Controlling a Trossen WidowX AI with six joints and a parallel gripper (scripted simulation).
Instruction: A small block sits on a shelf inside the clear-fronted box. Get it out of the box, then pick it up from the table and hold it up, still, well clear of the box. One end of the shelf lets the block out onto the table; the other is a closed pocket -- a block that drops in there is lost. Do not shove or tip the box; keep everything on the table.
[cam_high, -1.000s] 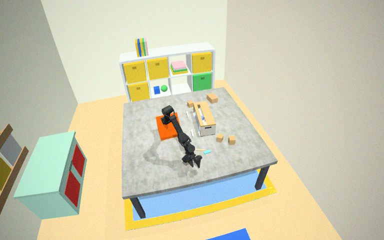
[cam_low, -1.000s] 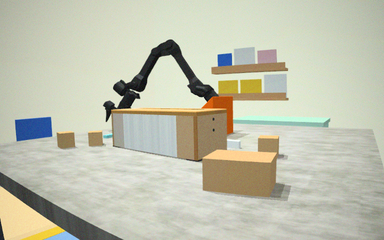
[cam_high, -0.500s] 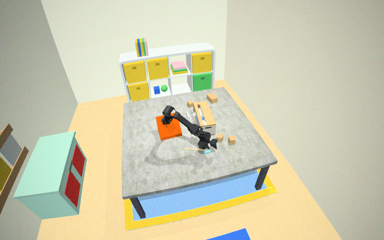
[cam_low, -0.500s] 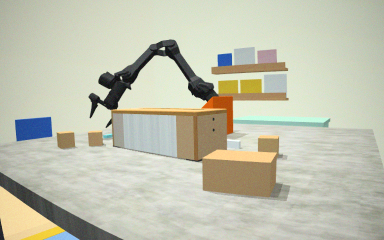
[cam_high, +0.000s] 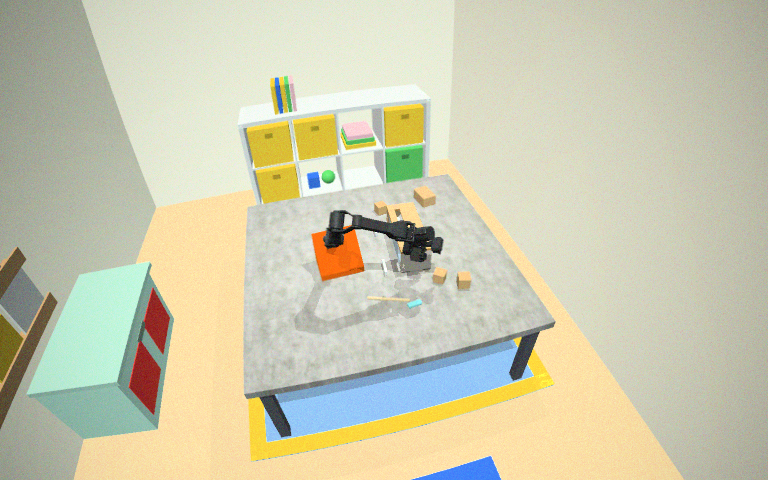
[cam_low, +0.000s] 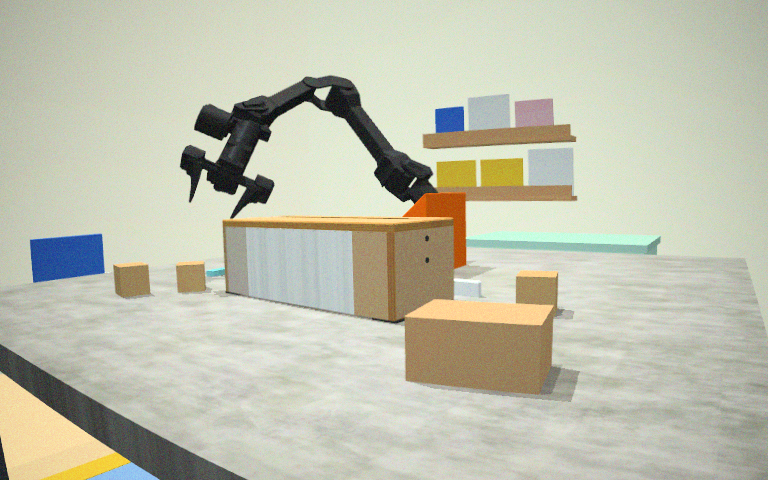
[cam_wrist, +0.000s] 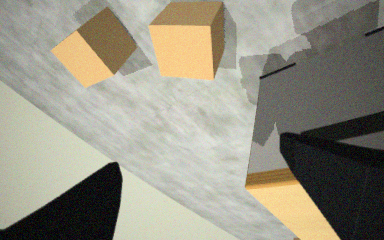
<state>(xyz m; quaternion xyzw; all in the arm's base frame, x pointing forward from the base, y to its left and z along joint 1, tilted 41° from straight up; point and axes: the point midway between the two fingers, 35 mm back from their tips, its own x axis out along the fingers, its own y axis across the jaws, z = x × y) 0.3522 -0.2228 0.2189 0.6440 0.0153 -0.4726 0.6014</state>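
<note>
The box (cam_high: 411, 211) (cam_low: 373, 271) (cam_wrist: 280, 200) stands on the table with a wooden top and a slot in it. Its grey end wall (cam_wrist: 320, 90) shows in the wrist view with a dark opening, partly covered by a finger. My gripper (cam_high: 428, 251) (cam_low: 211, 209) (cam_wrist: 201, 156) is open and empty, pointing down and tilted. It hangs above the table at the grey end of the box; one fingertip appears near the top corner in the exterior view, and any contact cannot be told. The small block is not visible; the arm and box walls hide the inside.
Two wooden cubes (cam_high: 439, 275) (cam_high: 463, 280) stand beyond the grey end. Another cube (cam_high: 380, 207) (cam_low: 535, 289) and a larger wooden block (cam_high: 424, 196) (cam_low: 478, 348) are near the other end. A stick (cam_high: 387, 298) with a teal head, and a white piece (cam_high: 385, 267), lie nearby.
</note>
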